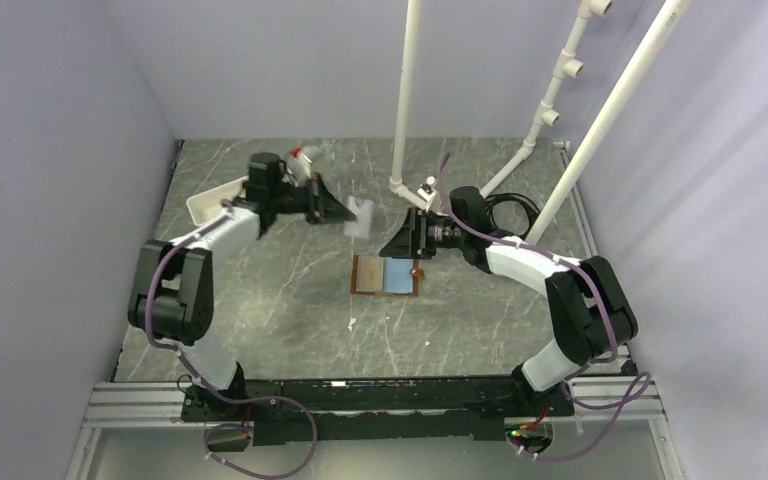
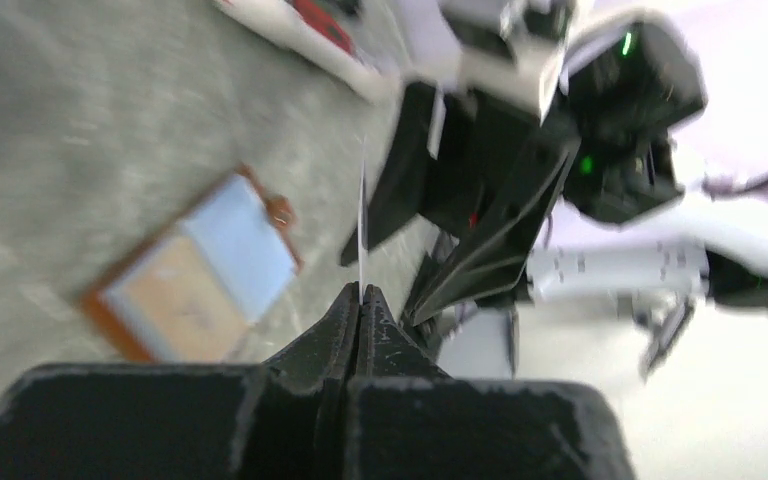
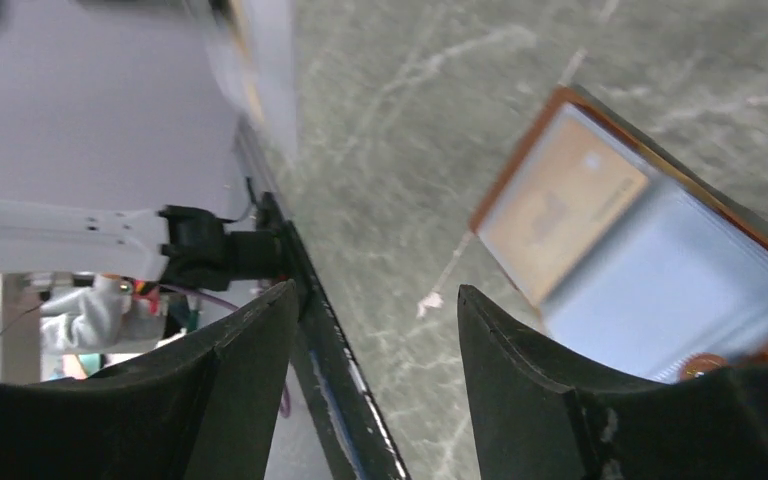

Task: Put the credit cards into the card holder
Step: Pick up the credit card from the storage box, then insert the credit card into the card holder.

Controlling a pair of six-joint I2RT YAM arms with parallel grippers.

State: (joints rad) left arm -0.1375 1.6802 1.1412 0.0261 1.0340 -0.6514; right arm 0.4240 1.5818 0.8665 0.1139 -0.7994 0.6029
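On the marbled table [image 1: 260,300] the brown card holder [image 1: 387,275] is laid open between the arms. Its right half looks pale blue, perhaps a card already seated, though blur leaves that unsure. The right gripper [image 1: 407,240] is held part open and empty just beyond it. A credit card [image 1: 360,216] is pinched aloft by the left gripper [image 2: 360,298]. Carrying is judged the step in hand; next, the card must be passed to the right gripper.

This looks like a robotics lab test cell. Plain pale lilac panels [image 1: 50,200] box in a grey marble-patterned desk [image 1: 290,310] on the left, back and right of the top view. White plastic pipes [image 1: 405,90] stand at upper centre and right. A left arm [image 1: 175,290] and right arm [image 1: 588,300] sit bolted to a black rail [image 1: 390,395] along the bottom, with purple cables [image 1: 141,300] looping off them.
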